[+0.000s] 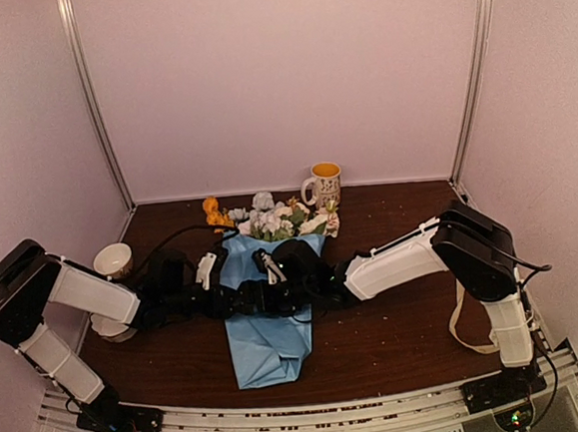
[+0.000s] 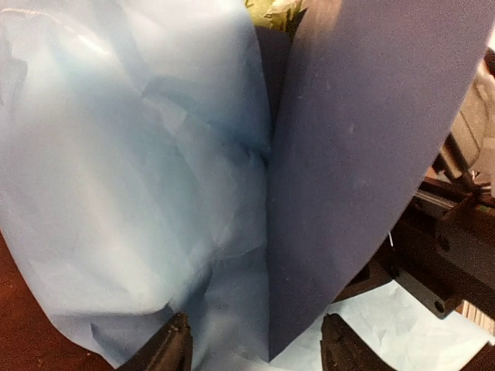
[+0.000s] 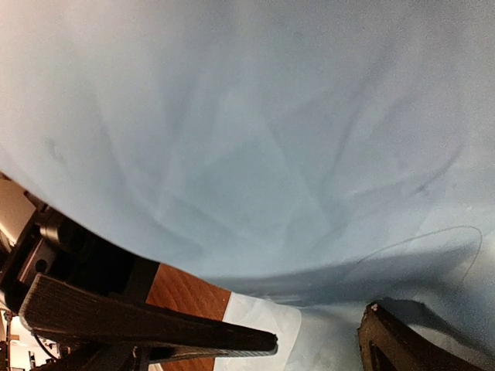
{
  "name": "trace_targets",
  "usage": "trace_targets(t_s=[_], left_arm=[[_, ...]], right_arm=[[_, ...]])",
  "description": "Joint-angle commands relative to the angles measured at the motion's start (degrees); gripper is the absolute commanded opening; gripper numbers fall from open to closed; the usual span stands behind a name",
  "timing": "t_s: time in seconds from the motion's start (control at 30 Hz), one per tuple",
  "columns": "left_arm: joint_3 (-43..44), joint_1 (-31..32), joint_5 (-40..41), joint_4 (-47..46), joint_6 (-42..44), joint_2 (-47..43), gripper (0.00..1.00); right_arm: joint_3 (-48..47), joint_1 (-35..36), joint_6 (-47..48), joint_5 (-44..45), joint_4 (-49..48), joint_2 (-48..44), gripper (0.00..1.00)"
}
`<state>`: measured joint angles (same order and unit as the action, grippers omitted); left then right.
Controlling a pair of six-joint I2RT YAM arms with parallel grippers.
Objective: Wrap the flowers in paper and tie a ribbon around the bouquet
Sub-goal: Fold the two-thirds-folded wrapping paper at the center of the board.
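At the middle of the table [image 1: 400, 347], in the top view: the bouquet [image 1: 268, 328], blue paper [image 1: 266, 363] wrapped into a cone, narrow end toward the arm bases, flowers [image 1: 279, 220] sticking out of the wide far end. Both arms stretched in from the sides, meeting over the cone's upper half.

Shown only from above: flower heads in white, pink and orange. The ribbon [image 1: 461, 328] looped on the table beside the right arm's base, well apart from the bouquet. A white mug [image 1: 324, 183] with a yellow inside, just behind the flowers. A small pale bowl [image 1: 112, 260] near the left edge, and a second pale round shape half hidden under the left arm, too covered to identify.

Shown only from the left wrist: the left gripper [image 2: 259, 349], fingers [image 2: 174, 348] apart, a standing fold of paper rising between them, no pad visibly pressing on it. A scrap of green at the top edge.

Shown only from the right wrist: the right gripper [image 3: 317, 340] spread wide, holding nothing, creased blue paper filling the view just ahead of the tips.

Counted: one bouquet, one paper wrap, one ribbon, one mug, one bowl plainly seen, two grippers.
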<state>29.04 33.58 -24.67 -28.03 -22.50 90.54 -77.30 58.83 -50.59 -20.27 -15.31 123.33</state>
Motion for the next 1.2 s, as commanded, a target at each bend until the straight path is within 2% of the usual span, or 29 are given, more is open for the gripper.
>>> trace_targets(t_s=[0.0,0.13,0.27,0.37,0.57,0.63,0.7,0.83,0.93,1.03,1.07,1.17], left_arm=[[1.64,2.28,-6.2,-4.24,3.73,0.94,0.55],[2.56,2.39,-5.77,-3.75,4.47,3.0,0.31],[3.52,2.37,-7.97,-4.36,3.31,5.26,0.01],[2.77,2.35,-7.3,-5.89,1.87,5.2,0.0],[1.95,2.16,-1.2,-3.21,0.58,3.93,0.0],[2.22,1.84,1.08,-1.77,0.26,4.07,0.0],[2.0,1.14,2.79,-1.68,-0.55,4.38,0.0],[0.95,0.28,2.14,-4.7,-1.69,6.47,0.0],[0.44,0.2,0.71,-7.52,-2.7,8.31,0.0],[0.08,0.19,0.58,-8.94,-3.48,9.43,0.0],[0.06,0.18,0.44,-9.21,-3.65,9.59,0.0],[0.05,0.21,0.52,-9.17,-3.78,9.34,0.0]], right_arm=[[0.28,-0.75,-2.2,3.41,-5.47,0.67,0.95],[0.46,-0.99,-2.54,3.67,-5.84,0.7,0.95],[0.89,-1.33,-2.16,3.29,-5.89,0.34,0.94],[1.13,-1.42,-1.59,3.38,-5.17,-0.27,0.94],[2.07,-1.27,1.37,5.08,-1.47,-3.96,0.93],[2.72,-0.74,3.31,7.63,1.27,-7.22,0.92],[3.46,0.63,5.94,13.08,8.22,-10.86,0.92],[1.3,7.5,11.58,29.88,27.09,-16.25,0.91],[-3.74,15.41,15.24,40.32,38.99,-16.1,0.9],[-7.77,23.84,23.12,42.94,41.74,-14.26,0.75],[-8.98,26.02,25.31,42.72,41.65,-13.52,0.73],[-12.85,29.1,27.01,41.45,43.41,-10.36,0.65]])
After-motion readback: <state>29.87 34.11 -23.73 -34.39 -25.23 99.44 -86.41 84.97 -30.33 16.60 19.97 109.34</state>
